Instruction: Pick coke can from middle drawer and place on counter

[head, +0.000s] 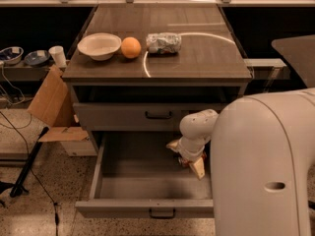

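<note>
The middle drawer (133,173) is pulled open and shows its flat grey floor. My gripper (188,159) reaches down into its right side, under my white wrist (198,127). A small dark red patch (183,162) shows right at the gripper. It looks like the coke can, mostly hidden by the gripper. The counter (202,53) is the dark wood-grain top above, with a pale curved streak across it.
On the counter stand a white bowl (99,45), an orange (131,47) and a pale crumpled can (164,43). A closed drawer front (157,114) sits above the open one. My white body (266,166) blocks the right. A cardboard box (49,102) stands on the left.
</note>
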{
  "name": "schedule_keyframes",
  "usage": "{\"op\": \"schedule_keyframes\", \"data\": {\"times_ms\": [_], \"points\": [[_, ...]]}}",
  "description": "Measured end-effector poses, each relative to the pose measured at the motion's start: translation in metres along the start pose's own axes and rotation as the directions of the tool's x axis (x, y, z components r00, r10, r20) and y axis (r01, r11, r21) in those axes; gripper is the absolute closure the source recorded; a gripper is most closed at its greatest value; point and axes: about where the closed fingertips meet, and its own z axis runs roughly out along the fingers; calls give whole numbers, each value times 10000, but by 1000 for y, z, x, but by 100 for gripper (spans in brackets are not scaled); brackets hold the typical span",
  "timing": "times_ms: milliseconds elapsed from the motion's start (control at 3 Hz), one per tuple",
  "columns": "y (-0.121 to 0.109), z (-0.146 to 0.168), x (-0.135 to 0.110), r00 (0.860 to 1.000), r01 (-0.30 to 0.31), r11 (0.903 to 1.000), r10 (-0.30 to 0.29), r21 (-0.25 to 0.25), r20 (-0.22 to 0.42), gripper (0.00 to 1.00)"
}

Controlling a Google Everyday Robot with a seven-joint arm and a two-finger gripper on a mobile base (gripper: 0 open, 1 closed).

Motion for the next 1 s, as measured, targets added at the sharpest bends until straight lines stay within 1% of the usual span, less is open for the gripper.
{"op": "schedule_keyframes", "data": {"times_ms": [333,667,1000], "points": [[4,8,-1,9998,211,9997,-212,-98,-67,0],[9,20,-12,9994,-356,9973,357,-641,14,0],[12,26,-23,9953,-957,9881,964,-1204,1,0]]}}
